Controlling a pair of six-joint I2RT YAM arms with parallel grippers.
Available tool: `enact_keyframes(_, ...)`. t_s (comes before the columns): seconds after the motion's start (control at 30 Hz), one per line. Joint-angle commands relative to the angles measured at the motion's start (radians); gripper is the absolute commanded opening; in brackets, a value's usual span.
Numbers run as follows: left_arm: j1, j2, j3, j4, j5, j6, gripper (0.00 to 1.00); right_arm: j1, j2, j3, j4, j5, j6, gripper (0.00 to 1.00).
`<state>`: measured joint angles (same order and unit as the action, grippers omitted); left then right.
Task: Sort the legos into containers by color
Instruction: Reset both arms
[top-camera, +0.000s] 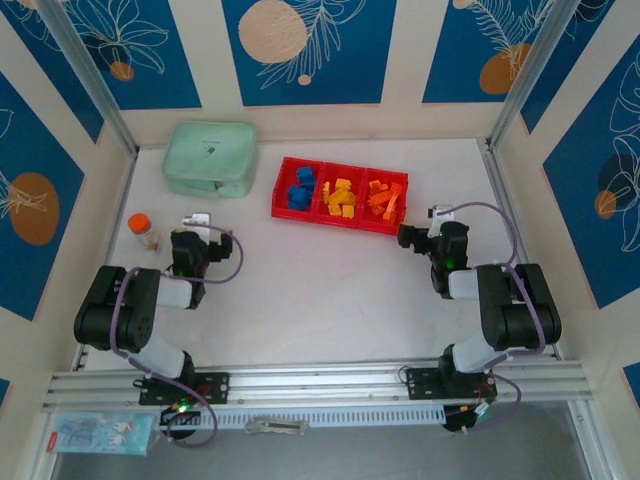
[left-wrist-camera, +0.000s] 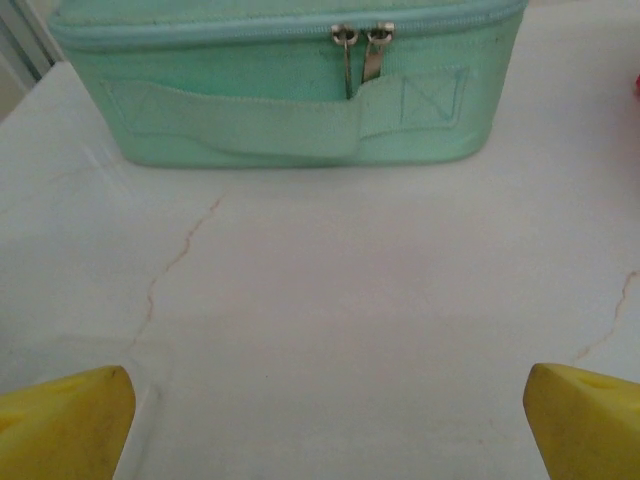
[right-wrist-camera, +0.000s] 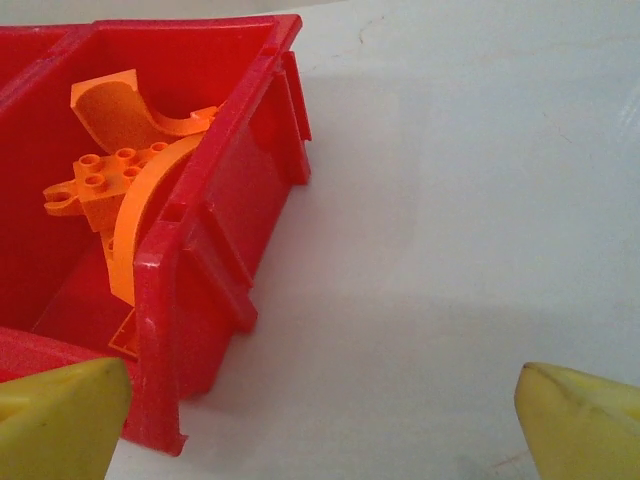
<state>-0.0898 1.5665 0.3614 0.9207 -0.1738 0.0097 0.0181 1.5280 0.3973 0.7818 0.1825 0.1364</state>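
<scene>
We found the legos (top-camera: 342, 197) lying in the three compartments of the red tray (top-camera: 277, 192) at the far middle of the tabletop (top-camera: 320, 290): blue on the left, yellow in the middle, orange (right-wrist-camera: 120, 200) on the right. Our right gripper (right-wrist-camera: 320, 420) stood wide open and empty just beside the tray's right end. Our left gripper (left-wrist-camera: 325, 420), equally wide and holding nothing, faced the mint-green case (left-wrist-camera: 290, 90), bare tabletop between them. An orange-capped bottle (top-camera: 143, 230) stood near that arm's left.

Three containers (top-camera: 335, 220), one zip case (top-camera: 211, 158), one bottle (top-camera: 143, 230)
</scene>
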Motion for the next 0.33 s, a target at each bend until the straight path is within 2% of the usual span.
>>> enact_keyframes(0.0,0.009,0.000,-0.010,0.068,-0.024,0.006,0.99,-0.004,-0.007,0.014,0.035,-0.021,-0.024,0.99)
enact_keyframes(0.1,0.009,0.000,-0.007,0.064,-0.018,0.006,0.99,-0.003,-0.006,0.017,0.031,-0.027,-0.027,0.99)
enact_keyframes(0.23,0.009,0.000,-0.006,0.063,-0.007,0.010,0.99,-0.036,-0.003,0.032,0.004,-0.167,-0.038,0.99)
enact_keyframes(0.3,0.009,0.000,0.003,0.045,0.022,0.022,0.99,-0.024,-0.007,0.026,0.012,-0.140,-0.045,0.99)
